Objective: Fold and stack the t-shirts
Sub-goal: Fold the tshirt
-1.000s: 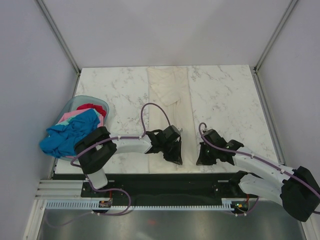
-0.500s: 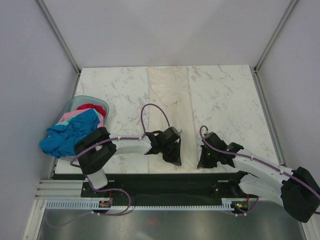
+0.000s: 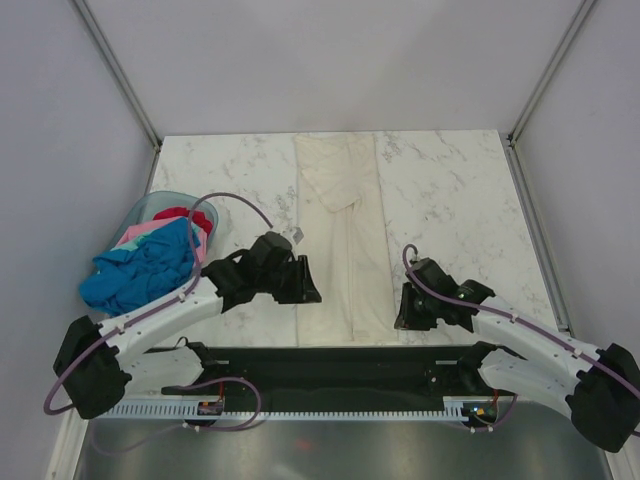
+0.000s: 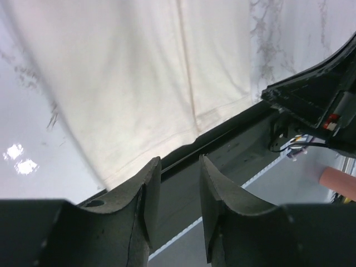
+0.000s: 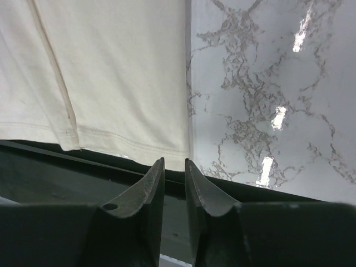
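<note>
Marble counter (image 3: 450,200) carries the cream-white t-shirt (image 3: 345,230), folded into a long strip down its middle. Left hand (image 4: 179,167) hangs just beside the near left corner, moderately parted, empty. Right hand (image 5: 173,164) hangs at the near right corner, narrowly parted, empty.

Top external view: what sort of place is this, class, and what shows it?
Probably a robot test cell, not a home: two arms bolted at the near edge of a marble-look table, plain white walls on metal framing, a basket of t-shirts.
</note>
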Controlling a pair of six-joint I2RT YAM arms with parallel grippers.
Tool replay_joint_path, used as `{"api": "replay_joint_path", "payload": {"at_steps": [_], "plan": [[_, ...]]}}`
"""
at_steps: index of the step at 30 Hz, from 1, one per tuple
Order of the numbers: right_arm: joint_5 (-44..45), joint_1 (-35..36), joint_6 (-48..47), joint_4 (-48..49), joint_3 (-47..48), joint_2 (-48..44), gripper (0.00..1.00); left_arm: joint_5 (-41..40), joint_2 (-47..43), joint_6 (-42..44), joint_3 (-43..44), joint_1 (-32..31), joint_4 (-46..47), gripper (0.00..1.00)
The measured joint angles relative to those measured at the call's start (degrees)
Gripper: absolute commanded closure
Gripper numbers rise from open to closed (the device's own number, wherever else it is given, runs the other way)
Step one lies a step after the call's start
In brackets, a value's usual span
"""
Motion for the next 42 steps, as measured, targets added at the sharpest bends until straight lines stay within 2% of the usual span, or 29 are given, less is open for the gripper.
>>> {"api": "replay_joint_path", "payload": {"at_steps": [12, 19, 33, 42], "plan": [[0.1, 0.0, -0.7, 3.3, -3.7, 2.2, 0.68, -3.4, -9.5, -4.1, -18.4, 0.3, -8.0, 0.57], [-0.5, 0.1, -0.9, 6.1, -5.4, 1.8, 0.68, -1.1, -10.7, -6.6, -21.7, 0.3, -2.0, 0.57], [-1.1, 0.0, -0.6, 7.9, -6.9, -0.2, 0.68, 2.2, -7.3, -9.0, -24.6, 0.3, 6.1, 0.59], [-1.2, 0.1, -0.5, 7.5, -7.0, -0.5, 0.69, 2.2, -6.4, -9.7, -24.9, 0.3, 7.1, 0.71]]}}
